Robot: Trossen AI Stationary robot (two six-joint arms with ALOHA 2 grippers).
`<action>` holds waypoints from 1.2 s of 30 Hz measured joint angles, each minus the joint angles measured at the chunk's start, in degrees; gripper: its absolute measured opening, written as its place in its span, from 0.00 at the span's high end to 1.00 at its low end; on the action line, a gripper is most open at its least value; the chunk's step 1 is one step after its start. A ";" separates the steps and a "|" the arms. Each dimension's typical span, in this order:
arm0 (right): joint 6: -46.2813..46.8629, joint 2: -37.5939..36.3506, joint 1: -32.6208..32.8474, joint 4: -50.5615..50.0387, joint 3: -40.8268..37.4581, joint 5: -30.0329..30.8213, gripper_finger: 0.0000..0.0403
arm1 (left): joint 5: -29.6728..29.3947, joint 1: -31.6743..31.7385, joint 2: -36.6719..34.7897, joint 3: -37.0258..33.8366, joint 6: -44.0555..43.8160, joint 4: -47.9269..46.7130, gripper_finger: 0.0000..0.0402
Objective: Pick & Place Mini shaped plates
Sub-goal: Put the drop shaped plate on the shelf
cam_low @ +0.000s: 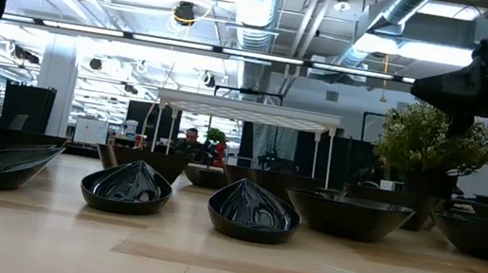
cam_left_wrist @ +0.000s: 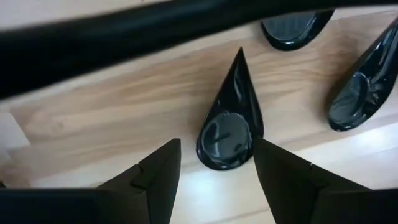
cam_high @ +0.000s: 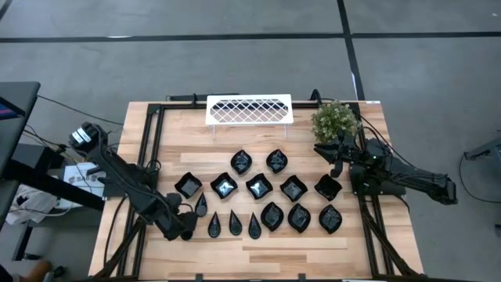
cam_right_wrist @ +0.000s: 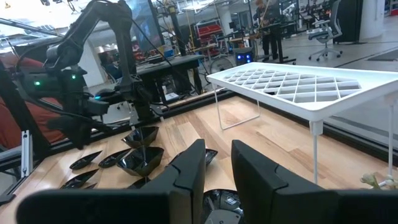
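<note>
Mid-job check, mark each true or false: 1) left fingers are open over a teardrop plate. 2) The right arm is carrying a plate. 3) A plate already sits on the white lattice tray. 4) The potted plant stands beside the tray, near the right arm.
1) True: the left gripper is open, fingers either side of the teardrop plate.
2) False: the right gripper holds nothing.
3) False: the white lattice tray is bare; the plates lie on the table.
4) True: the potted plant stands there.
</note>
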 joint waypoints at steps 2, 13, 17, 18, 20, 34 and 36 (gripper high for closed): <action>0.00 0.00 0.02 0.00 0.00 -0.01 0.82 | -0.16 0.67 0.28 -0.43 1.23 0.36 0.49; 0.02 0.00 0.00 -0.02 0.00 0.01 0.82 | -1.50 1.44 0.15 -1.66 1.24 0.45 0.49; 0.02 -0.02 0.00 -0.02 0.00 0.01 0.82 | -1.50 1.46 0.15 -1.66 1.17 0.45 0.49; 0.02 0.00 0.00 -0.02 0.00 0.01 0.82 | -1.50 1.45 0.15 -1.66 1.17 0.45 0.49; 0.02 0.00 0.00 -0.02 0.00 0.01 0.82 | -1.50 1.46 0.15 -1.66 1.15 0.46 0.49; 0.02 0.00 0.00 -0.02 0.00 -0.01 0.82 | -3.08 1.44 2.71 -1.68 4.36 0.89 0.49; 0.02 0.00 0.00 -0.02 0.00 0.00 0.82 | -2.30 1.44 3.18 -1.68 5.18 0.95 0.49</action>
